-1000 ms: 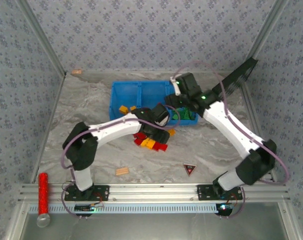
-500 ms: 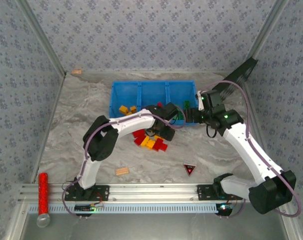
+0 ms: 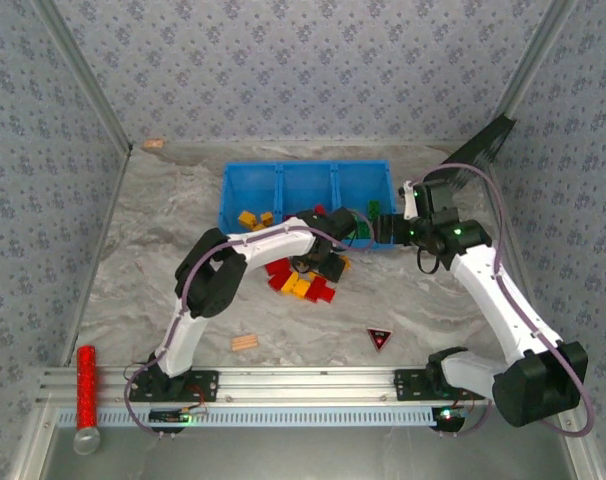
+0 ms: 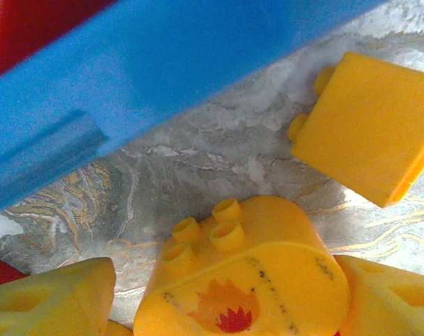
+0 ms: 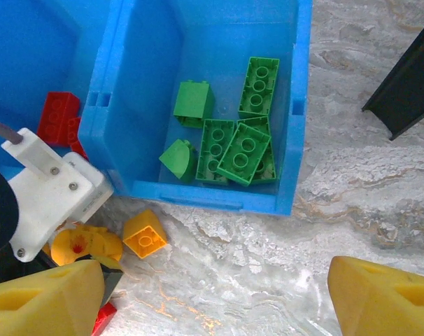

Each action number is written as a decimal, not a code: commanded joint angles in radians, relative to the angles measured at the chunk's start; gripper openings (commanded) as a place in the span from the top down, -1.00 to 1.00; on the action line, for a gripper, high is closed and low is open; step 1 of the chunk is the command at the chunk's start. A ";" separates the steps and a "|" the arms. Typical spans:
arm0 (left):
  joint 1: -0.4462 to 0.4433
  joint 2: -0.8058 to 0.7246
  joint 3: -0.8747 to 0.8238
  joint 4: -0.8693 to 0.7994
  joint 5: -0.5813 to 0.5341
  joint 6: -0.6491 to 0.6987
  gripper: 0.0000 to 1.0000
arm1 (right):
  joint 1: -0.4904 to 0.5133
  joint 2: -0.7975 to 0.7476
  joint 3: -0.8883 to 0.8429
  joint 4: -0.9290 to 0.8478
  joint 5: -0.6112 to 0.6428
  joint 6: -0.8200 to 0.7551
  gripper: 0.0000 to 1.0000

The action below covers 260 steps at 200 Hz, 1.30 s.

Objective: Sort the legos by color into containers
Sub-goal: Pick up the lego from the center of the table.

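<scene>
The blue bin [image 3: 283, 168] holds yellow legos [image 3: 251, 218] in its left container, red ones [image 5: 58, 115] in the middle and green ones [image 5: 236, 143] in the right. My left gripper [image 3: 323, 262] is low at the bin's front wall [image 4: 163, 77]. Its jaws [image 4: 222, 280] stand open around a rounded yellow brick with a flame print [image 4: 247, 280] lying on the table. A second yellow brick [image 4: 366, 133] lies just beyond. My right gripper [image 3: 378, 228] hangs open over bare table [image 5: 212, 280] in front of the green container.
Red and yellow legos [image 3: 298, 285] lie piled on the table before the bin. A tan wooden piece [image 3: 245, 342] and a dark triangle [image 3: 380, 338] lie nearer the bases. A red cylinder [image 3: 86, 385] sits at the near left rail. A black bar [image 5: 408, 77] slants at the right.
My right gripper has come back from above the right container to the bin's front right corner. The left arm has folded its elbow inward while its gripper stays at the pile.
</scene>
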 commanded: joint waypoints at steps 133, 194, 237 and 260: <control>0.005 0.053 -0.011 0.026 0.047 -0.009 0.18 | -0.092 -0.045 -0.001 -0.053 -0.136 0.087 -0.76; 0.012 -0.054 -0.028 0.036 0.042 -0.015 0.25 | -0.171 -0.180 -0.123 -0.151 -0.194 0.201 -0.77; 0.033 -0.151 0.039 0.033 0.052 -0.006 0.26 | -0.162 -0.295 -0.276 -0.103 -0.299 0.398 -0.75; 0.051 -0.208 0.081 0.021 0.063 0.008 0.26 | -0.100 -0.340 -0.357 -0.063 -0.289 0.518 -0.73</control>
